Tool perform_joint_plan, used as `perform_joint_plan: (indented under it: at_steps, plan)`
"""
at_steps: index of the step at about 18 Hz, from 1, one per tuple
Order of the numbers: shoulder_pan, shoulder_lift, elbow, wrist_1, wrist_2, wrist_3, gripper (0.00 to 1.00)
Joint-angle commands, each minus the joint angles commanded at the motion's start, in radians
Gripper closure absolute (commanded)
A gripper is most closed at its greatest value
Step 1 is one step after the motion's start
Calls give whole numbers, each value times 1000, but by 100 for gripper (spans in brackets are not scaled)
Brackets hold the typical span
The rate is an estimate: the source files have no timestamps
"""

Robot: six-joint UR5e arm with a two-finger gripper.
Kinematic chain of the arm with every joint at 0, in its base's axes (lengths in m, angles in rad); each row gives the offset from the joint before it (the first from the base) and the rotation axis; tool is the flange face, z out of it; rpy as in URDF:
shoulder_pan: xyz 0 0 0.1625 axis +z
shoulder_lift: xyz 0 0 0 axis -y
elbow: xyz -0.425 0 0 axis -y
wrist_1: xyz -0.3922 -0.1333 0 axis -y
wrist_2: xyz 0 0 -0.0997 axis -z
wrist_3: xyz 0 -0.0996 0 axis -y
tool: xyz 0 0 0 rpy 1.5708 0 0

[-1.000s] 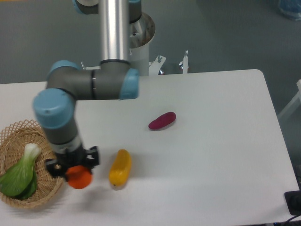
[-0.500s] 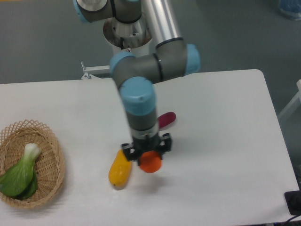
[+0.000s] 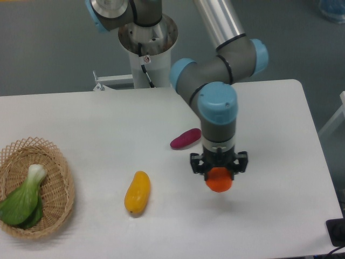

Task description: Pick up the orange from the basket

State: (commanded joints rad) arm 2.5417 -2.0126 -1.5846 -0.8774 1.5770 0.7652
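Camera view: white surface (image 3: 108, 116) with rounded corners, grey floor (image 3: 43, 48) behind it. Arm base post (image 3: 146, 48) at the far edge. Gripper (image 3: 218, 168) over the right-centre of the surface, jaws closed around the orange (image 3: 218, 181), well apart from the basket (image 3: 54, 178). Basket at the left edge holds leafy greens (image 3: 24, 199). Yellow fruit (image 3: 137, 192) lies near centre; purple sweet potato (image 3: 185, 138) lies farther back, just beside the arm.
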Motion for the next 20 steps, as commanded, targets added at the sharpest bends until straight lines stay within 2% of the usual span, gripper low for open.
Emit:
perform_joint_plan:
  at_steps: [6,20]
  plan:
    - [0,-3,12,-9,14,157,44]
    - [2,5,2,-12,63,164,42]
